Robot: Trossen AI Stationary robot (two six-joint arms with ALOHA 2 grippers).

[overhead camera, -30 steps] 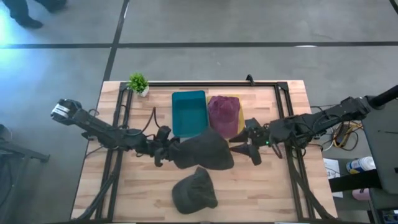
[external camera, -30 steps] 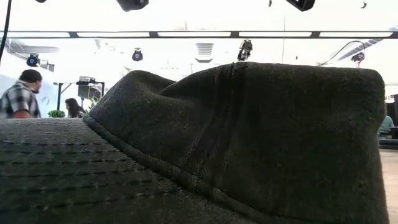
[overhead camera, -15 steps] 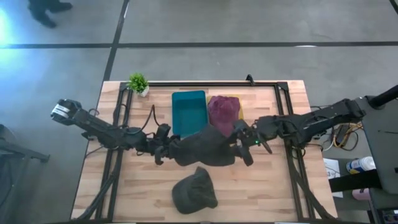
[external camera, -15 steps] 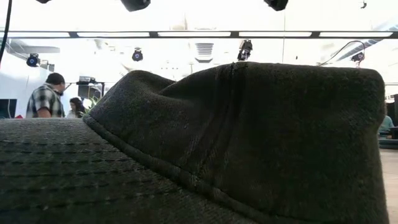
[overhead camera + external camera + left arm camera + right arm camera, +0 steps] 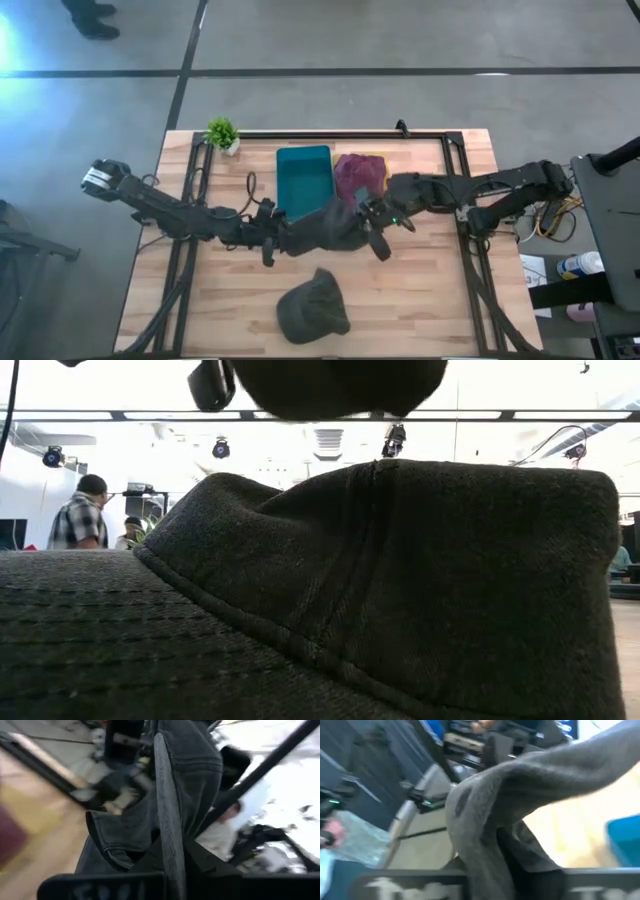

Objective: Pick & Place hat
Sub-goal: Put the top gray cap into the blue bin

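Observation:
A dark grey hat [image 5: 325, 228] hangs above the table's middle between my two grippers; its underside [image 5: 340, 380] shows at the top of the low view. My left gripper [image 5: 270, 236] is shut on its left side and my right gripper [image 5: 370, 226] on its right side. A second dark grey hat [image 5: 312, 308] lies crown up on the table near the front edge and fills the low view [image 5: 400, 590]. A maroon hat [image 5: 360, 178] rests on a yellow tray. My left gripper pinches the hat's stiff brim edge [image 5: 167, 827] between its two fingers, coming level from the table's left. The brim stands on edge in the hold, and the crown hangs beyond it, clear of the table. My right gripper holds a bunched fold of the hat's cloth [image 5: 480, 832] between its fingers, coming from the table's right, slanting down. The cloth drapes slack over the fingers, and the hat is lifted clear.
A teal tray [image 5: 303, 180] stands behind the held hat, beside the yellow tray [image 5: 374, 157]. A small green plant [image 5: 222, 132] stands at the far left corner. Black frame rails [image 5: 190, 200] run along the table's sides. People move in the room beyond [image 5: 80, 510].
My right gripper has gone toward the table's left, reached the hat's right side and taken hold of it. The hat is now bunched narrower between the two grippers and has come into the top of the low view. My left gripper has kept its hold.

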